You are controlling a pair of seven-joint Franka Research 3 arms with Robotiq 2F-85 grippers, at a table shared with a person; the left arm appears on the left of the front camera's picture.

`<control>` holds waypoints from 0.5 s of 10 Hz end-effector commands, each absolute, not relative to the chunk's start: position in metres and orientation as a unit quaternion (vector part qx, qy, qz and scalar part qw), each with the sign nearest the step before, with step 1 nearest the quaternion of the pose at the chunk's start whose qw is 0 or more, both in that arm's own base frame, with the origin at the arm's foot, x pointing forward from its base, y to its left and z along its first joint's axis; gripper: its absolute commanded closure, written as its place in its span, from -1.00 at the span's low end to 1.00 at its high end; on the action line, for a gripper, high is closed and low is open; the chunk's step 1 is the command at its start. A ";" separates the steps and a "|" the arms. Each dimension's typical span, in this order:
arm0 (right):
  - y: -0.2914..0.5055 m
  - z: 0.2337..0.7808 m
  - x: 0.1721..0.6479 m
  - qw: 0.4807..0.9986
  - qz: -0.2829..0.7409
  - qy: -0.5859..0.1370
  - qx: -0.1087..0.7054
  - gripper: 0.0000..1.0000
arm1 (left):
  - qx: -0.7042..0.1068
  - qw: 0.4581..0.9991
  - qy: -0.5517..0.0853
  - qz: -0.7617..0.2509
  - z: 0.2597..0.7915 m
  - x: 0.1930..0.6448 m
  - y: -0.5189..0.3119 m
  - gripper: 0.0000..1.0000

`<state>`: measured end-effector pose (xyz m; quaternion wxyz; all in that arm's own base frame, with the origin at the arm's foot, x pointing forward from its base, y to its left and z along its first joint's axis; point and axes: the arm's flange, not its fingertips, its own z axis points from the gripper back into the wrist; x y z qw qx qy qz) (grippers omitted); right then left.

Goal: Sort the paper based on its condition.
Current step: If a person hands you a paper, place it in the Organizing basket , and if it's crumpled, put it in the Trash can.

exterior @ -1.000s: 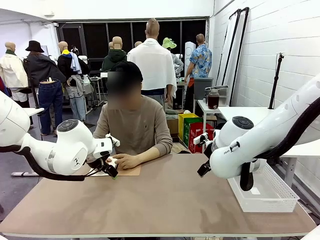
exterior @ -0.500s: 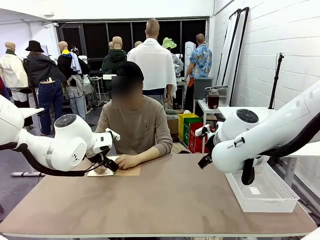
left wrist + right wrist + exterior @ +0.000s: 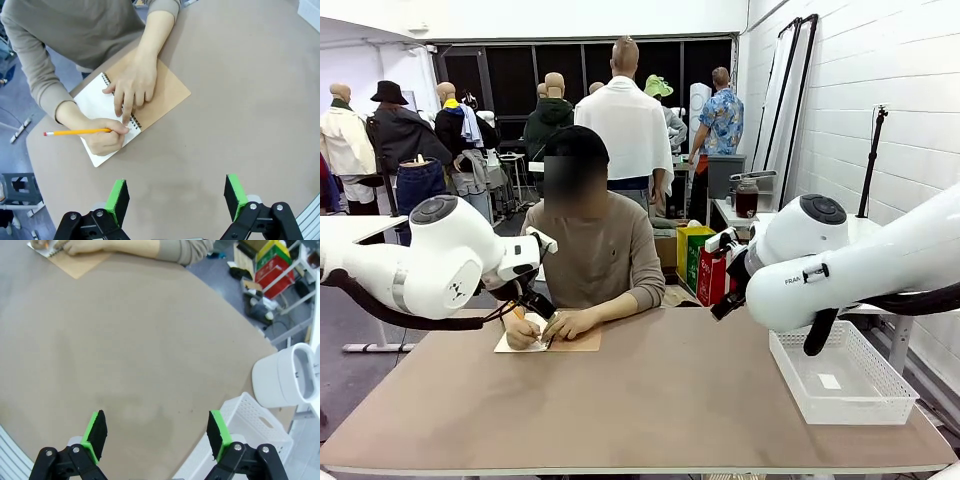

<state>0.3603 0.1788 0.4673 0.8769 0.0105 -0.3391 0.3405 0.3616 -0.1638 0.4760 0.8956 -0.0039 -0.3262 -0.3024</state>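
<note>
Left arm: bent at the table's 9 o'clock side, its wrist raised above the far-left corner.
Left gripper [image 3: 175, 192]: jaws stood wide apart with nothing between them, pointing down at bare table [image 3: 650, 400].
Notebook [image 3: 165, 95]: lay flat at 11 o'clock from that claw, close to the table's far edge, tan cover folded out.
Paper [image 3: 95, 102]: a white sheet lay on the notebook along the spiral; whether loose or bound could not be told.
Pencil hand [image 3: 107, 140]: rested on the sheet's near corner, gripping a yellow pencil [image 3: 75, 132] that pointed to 9 o'clock.
Other hand [image 3: 132, 87]: lay flat across the spiral, fingers pressing down.
Open room: the table's middle and near half lay bare from 7 o'clock through to 4 o'clock.
Right arm: elbow lifted high at the 3 o'clock side, above the basket.
Right gripper [image 3: 156, 432]: jaws spread wide and empty, above bare tabletop.
Basket [image 3: 820, 405]: white mesh, sat at the table's 4 o'clock corner by the right edge.
</note>
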 end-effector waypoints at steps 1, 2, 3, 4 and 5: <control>0.168 0.476 0.335 0.869 0.358 -0.342 0.000 -1.00 | 0.013 0.899 -0.332 -0.285 0.491 0.350 -0.163 -1.00; 0.168 0.483 0.330 0.866 0.359 -0.348 -0.005 -1.00 | 0.012 0.896 -0.339 -0.286 0.498 0.349 -0.158 -1.00; 0.167 0.489 0.324 0.862 0.363 -0.353 -0.006 -1.00 | 0.005 0.894 -0.344 -0.286 0.504 0.346 -0.153 -1.00; 0.164 0.493 0.320 0.860 0.362 -0.359 -0.005 -1.00 | -0.005 0.895 -0.345 -0.283 0.509 0.344 -0.145 -1.00; 0.161 0.497 0.316 0.858 0.365 -0.362 0.000 -1.00 | -0.015 0.895 -0.345 -0.283 0.514 0.341 -0.140 -1.00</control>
